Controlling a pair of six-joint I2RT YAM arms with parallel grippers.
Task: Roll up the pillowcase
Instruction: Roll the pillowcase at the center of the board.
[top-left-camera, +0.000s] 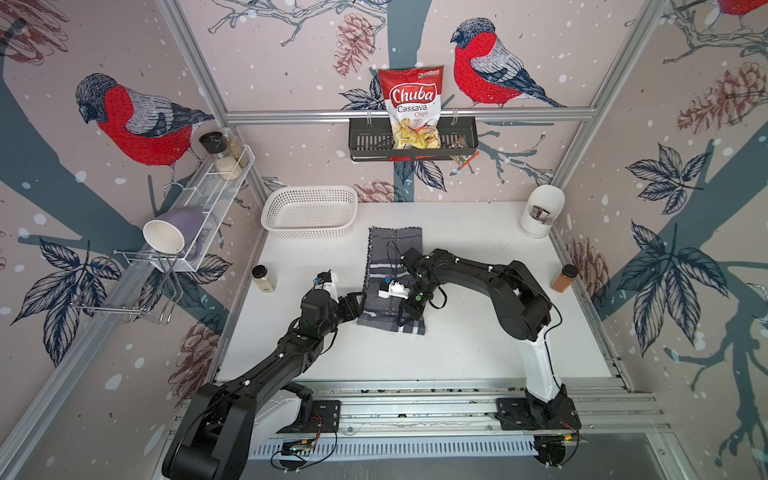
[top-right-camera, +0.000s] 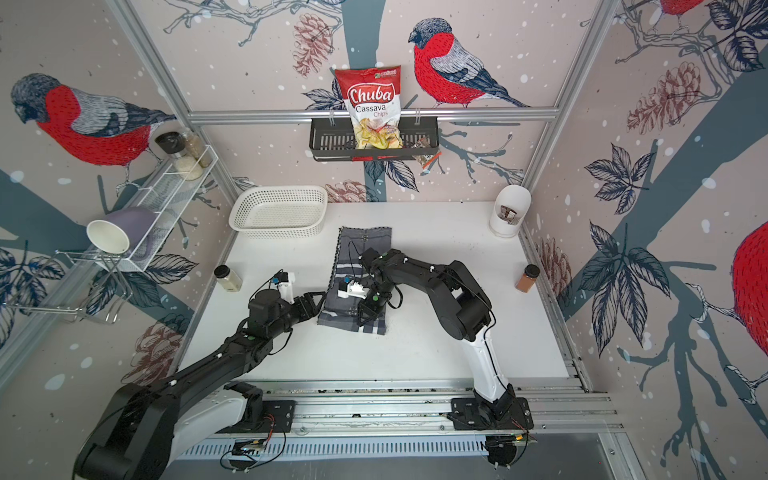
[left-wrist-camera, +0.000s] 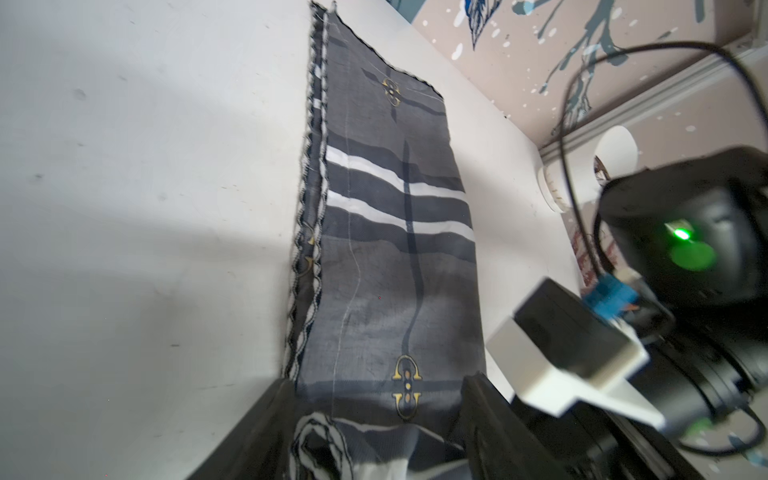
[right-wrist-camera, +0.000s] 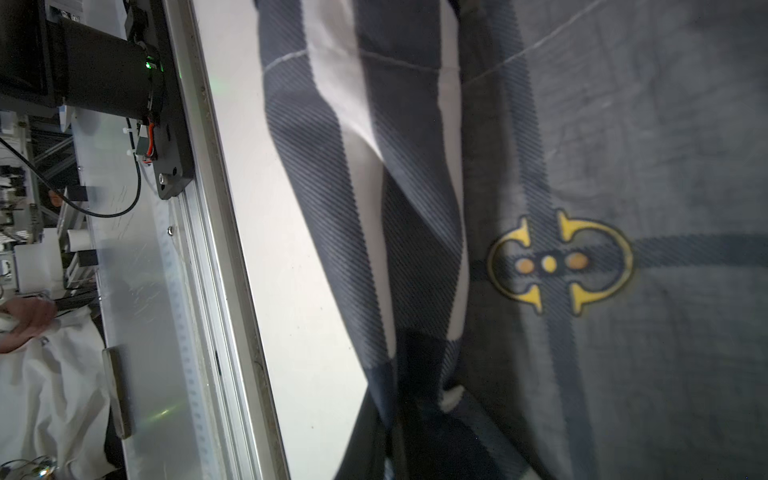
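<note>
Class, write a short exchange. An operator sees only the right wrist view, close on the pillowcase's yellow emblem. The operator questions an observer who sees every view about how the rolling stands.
Operator: Where is the left end effector?
Observer: The left end effector sits at the near left corner of the pillowcase, jaws open with cloth between them.
Operator: Is the far end rolled?
Observer: No. The far end lies flat on the table, its far edge near the white basket.
</note>
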